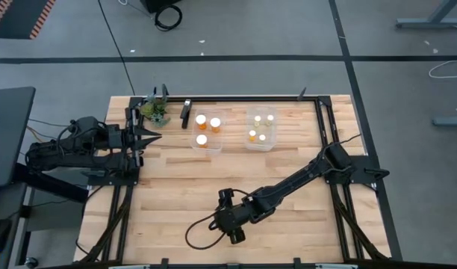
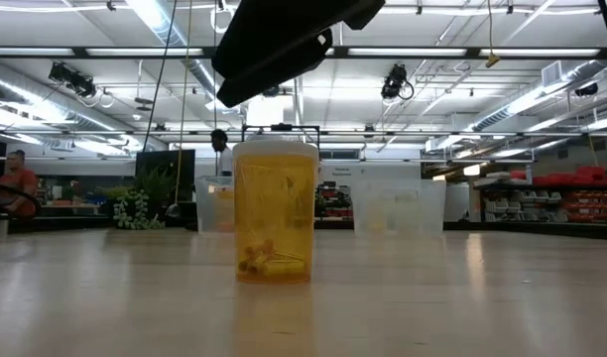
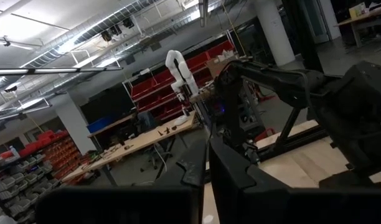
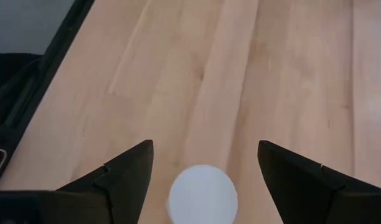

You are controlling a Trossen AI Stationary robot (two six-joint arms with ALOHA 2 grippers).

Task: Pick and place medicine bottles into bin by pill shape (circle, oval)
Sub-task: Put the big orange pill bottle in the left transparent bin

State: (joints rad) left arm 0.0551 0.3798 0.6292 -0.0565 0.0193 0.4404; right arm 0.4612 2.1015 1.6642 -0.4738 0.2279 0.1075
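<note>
— Orange bottle point(image 2: 275, 211), where? 
— Upright on the wooden counter point(image 1: 176, 202), white cap point(image 4: 202, 193) below the right tool's point(image 4: 205, 165) open fingers, unheld. Left tool point(image 1: 152, 135) is closed, empty, well away.

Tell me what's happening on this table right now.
The right gripper hangs open over a lone orange bottle with a white cap standing upright on the wooden table, fingers still above the cap, not yet gripping. Two clear plastic bins at the far side already hold other white-capped bottles, three in the left one and several in the right. The left gripper waits shut at the table's left edge.
</note>
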